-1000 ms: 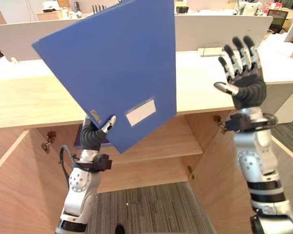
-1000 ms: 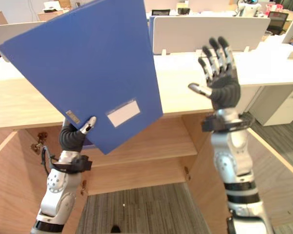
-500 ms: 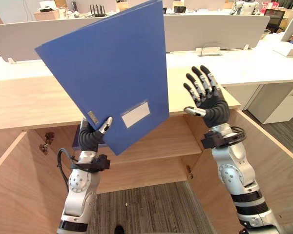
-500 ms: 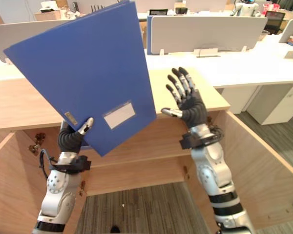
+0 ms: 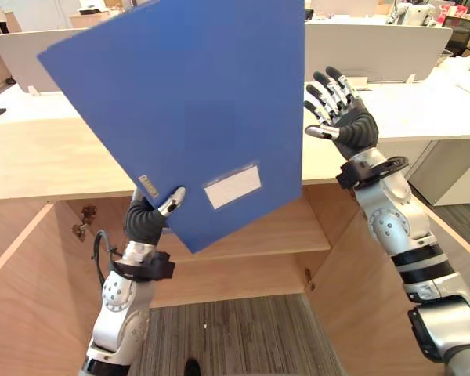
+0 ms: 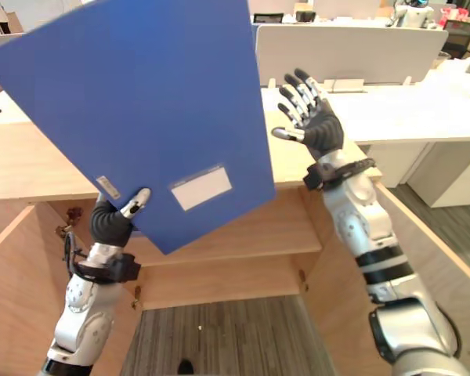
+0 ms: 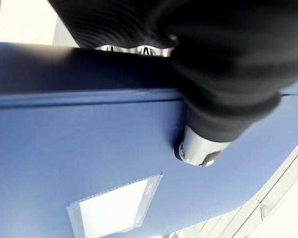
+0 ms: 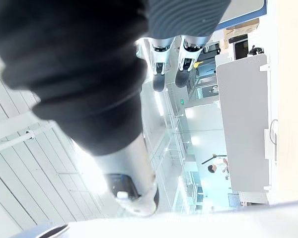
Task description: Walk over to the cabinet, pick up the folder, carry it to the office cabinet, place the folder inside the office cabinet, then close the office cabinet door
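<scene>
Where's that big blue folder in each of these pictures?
Left eye view: blue folder, upper left to centre.
Right eye view: upper left.
Left wrist view: pinched by the left hand.
Right wrist view: cannot tell.
Shared landmark: its white label pocket.

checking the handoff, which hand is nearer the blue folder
Left. The left hand grips the blue folder at its lower corner; the right hand is raised open beside its right edge, not holding it.

No legible writing; the white label pocket (image 5: pixel 232 186) on the blue folder (image 5: pixel 188 102) looks blank.
</scene>
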{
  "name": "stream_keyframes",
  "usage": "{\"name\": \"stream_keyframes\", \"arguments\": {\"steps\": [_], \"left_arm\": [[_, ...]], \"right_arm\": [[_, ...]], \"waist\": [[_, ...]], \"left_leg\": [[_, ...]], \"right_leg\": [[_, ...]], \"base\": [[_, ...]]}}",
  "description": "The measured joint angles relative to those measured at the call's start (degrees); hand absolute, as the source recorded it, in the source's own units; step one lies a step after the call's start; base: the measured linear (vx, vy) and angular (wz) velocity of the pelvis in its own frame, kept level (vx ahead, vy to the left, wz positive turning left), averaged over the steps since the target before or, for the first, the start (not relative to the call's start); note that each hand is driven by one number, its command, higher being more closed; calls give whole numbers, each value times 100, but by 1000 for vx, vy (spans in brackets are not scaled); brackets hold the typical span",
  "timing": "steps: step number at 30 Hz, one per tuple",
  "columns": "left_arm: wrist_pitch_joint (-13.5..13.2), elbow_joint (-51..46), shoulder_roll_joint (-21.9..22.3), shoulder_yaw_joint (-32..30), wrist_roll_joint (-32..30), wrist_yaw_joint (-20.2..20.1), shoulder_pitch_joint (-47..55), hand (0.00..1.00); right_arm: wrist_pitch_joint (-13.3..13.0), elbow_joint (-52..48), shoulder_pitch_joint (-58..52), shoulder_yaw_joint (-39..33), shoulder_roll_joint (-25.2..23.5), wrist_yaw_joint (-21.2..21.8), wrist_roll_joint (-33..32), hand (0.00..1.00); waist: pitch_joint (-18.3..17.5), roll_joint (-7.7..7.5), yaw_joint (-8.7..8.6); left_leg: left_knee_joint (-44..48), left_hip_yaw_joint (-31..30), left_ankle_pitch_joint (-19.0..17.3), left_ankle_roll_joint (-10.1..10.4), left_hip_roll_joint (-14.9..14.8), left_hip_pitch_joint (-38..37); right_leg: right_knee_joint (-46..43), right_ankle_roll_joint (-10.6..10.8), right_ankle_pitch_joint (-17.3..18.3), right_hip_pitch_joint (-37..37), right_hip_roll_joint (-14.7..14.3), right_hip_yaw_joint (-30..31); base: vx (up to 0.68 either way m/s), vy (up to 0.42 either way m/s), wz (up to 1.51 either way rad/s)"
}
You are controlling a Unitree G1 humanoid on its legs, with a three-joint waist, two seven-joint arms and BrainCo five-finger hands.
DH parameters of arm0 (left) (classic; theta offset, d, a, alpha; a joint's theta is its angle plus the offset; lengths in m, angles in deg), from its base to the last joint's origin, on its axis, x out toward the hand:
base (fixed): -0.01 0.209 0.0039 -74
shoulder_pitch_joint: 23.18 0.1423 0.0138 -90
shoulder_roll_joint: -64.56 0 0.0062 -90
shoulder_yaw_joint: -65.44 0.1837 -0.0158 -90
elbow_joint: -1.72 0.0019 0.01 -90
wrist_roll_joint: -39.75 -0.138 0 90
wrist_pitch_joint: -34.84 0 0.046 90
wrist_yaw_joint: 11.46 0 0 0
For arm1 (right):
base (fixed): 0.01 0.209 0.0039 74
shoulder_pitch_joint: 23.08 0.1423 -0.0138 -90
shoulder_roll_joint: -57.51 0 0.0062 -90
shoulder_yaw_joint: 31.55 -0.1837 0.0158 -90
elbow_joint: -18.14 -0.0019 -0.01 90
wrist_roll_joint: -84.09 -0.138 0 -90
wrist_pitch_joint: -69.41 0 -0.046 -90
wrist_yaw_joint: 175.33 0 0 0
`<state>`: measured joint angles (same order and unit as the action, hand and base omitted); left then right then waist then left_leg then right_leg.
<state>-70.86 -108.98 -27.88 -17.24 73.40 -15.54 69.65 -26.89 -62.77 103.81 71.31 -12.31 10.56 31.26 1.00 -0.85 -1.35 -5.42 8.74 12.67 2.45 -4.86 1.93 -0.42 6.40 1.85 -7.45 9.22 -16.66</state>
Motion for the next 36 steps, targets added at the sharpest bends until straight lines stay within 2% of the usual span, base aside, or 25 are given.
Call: {"name": "stream_keyframes", "arguments": {"steps": [7, 9, 12, 16, 24, 31, 36], "left_arm": [[-1, -68, -126, 123, 248, -151, 41, 100], [-2, -69, -220, 224, 248, -158, 38, 100], [-7, -69, -251, 351, 240, -229, 2, 100], [-45, -69, -356, 373, 236, -256, -103, 100], [-60, -66, -424, 362, 111, -254, -209, 100], [-60, -7, -417, 51, -86, -217, -190, 100], [-59, 82, -405, -231, -263, -148, -171, 100]], "right_arm": [[13, 246, 215, 262, 222, 57, -16, 0], [71, 241, 406, 704, 400, 369, -227, 0], [172, 172, 510, 993, 434, 768, -478, 0], [202, 153, 517, 1152, 615, 1029, -696, 0], [200, 134, 344, 1005, 633, 974, -689, 0], [193, 176, -89, 264, 634, 753, -640, 0], [143, 175, -344, -414, 583, 402, -282, 0]], "waist": [[1, -1, 27], [4, -5, 29], [22, -34, 50], [56, -89, 85], [61, -90, 62], [180, -78, 23], [185, -83, 3]], "left_leg": [[-1, -10, 8, -3, 1, 3], [-1, -12, 8, -3, 1, 6], [-1, -29, 8, -3, 3, 22], [-1, -62, 14, -6, 15, 52], [0, -102, 42, -4, 19, 83], [-3, -118, 51, -4, 17, 85], [-2, -105, 62, -20, 31, 90]], "right_leg": [[15, 0, 3, 0, 2, -12], [20, 0, 4, 0, 2, -16], [29, 1, 4, 0, 0, -32], [34, 1, 3, 3, 0, -56], [-15, 0, 3, 24, -1, -88], [-17, -21, 27, 32, 2, -96], [12, -25, 17, 33, 15, -94]], "base": [[0, 0, 0], [0, 0, 0], [0, 2, 1], [10, 6, 5], [4, 2, 1], [-28, 11, 1], [0, 0, 0]]}}
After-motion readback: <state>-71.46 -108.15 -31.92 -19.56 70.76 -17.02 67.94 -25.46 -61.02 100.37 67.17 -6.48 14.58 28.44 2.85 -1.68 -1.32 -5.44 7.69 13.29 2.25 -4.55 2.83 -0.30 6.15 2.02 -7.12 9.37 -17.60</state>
